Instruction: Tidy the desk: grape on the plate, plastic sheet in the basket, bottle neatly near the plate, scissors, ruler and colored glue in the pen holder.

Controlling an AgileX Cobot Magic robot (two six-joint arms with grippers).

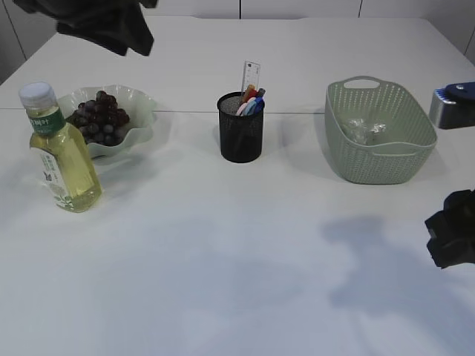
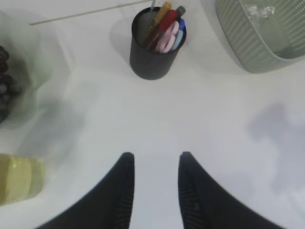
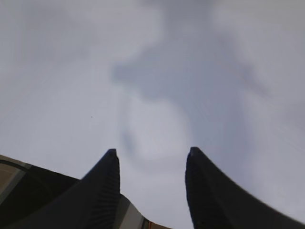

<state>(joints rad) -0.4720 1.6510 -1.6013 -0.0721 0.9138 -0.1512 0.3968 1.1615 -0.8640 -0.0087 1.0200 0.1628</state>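
Dark grapes (image 1: 100, 117) lie on the wavy pale plate (image 1: 142, 105) at the left. The yellow-green bottle (image 1: 63, 159) stands upright just in front of the plate. The black mesh pen holder (image 1: 240, 130) holds the clear ruler (image 1: 251, 76), the scissors (image 2: 167, 39) with pink and blue handles, and colored glue sticks (image 2: 162, 19). The crumpled plastic sheet (image 1: 365, 130) lies in the green basket (image 1: 386, 159). My left gripper (image 2: 156, 157) hangs open and empty above the table, in front of the pen holder (image 2: 152, 57). My right gripper (image 3: 152, 152) is open and empty over bare table.
The left arm (image 1: 104, 26) hangs dark at the top left, above the plate. The right arm (image 1: 453, 230) sits at the right edge, in front of the basket. A blue and silver object (image 1: 453, 104) shows at the right edge. The table seam runs behind the pen holder.
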